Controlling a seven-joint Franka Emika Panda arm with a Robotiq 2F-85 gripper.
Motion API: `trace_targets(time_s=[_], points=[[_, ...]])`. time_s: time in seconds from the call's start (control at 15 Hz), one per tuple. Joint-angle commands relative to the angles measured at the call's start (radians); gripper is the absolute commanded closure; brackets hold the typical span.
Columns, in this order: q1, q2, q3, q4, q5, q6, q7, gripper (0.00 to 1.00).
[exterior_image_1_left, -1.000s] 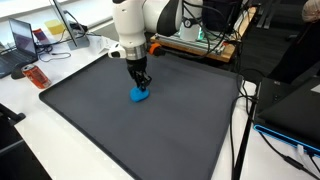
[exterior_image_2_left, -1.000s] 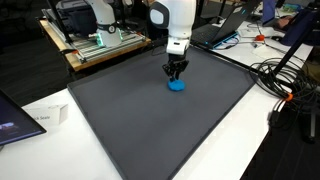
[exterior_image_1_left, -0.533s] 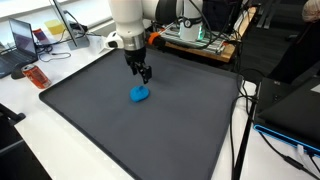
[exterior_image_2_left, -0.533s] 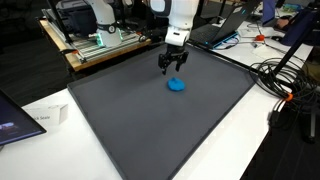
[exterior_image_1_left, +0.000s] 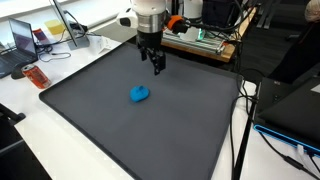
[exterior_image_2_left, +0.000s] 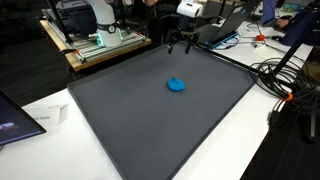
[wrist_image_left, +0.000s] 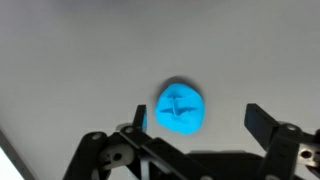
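Robot's view, at the workbench: my gripper (exterior_image_1_left: 157, 66) hangs released and empty above the far part of the one dark grey mat (exterior_image_1_left: 110, 130). Its two fingers (wrist_image_left: 262, 118) are spread wide and nothing is caught between them.

The one blue lump (exterior_image_1_left: 140, 94) lies alone on the mat, well apart from the gripper and nearer the middle of the sheet. In both exterior views it rests flat on the surface, touching nothing else (exterior_image_2_left: 177, 85). The wrist view looks straight down on it. There it shows as a rounded piece with a crease across its top (wrist_image_left: 180, 108), framed by my two open fingers but clear of both.

The mat covers most of the white table (exterior_image_1_left: 25, 125). Beyond the mat's edge in an exterior view sit one red object (exterior_image_1_left: 36, 76) and, further back, one laptop (exterior_image_1_left: 22, 38). In an exterior view one small white box (exterior_image_2_left: 45, 117) lies on the table just beside the mat's left corner. A tangle of cables (exterior_image_2_left: 285, 80) runs along the opposite side.
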Motion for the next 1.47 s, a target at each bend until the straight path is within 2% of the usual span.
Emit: trace_targets(time_s=[0.0,0.53,0.8,1.13,1.4], points=[[0.007,-0.004,0.032,0.052,-0.017,-0.075,0.150,0.00],[0.032,0.069,0.058,0.171,-0.034,-0.170,0.570,0.00],[0.054,0.127,0.058,0.233,-0.052,-0.171,0.765,0.00],[0.098,0.221,0.048,0.336,-0.090,-0.236,0.988,0.00],[0.137,0.291,0.033,0.412,-0.148,-0.331,1.158,0.00]])
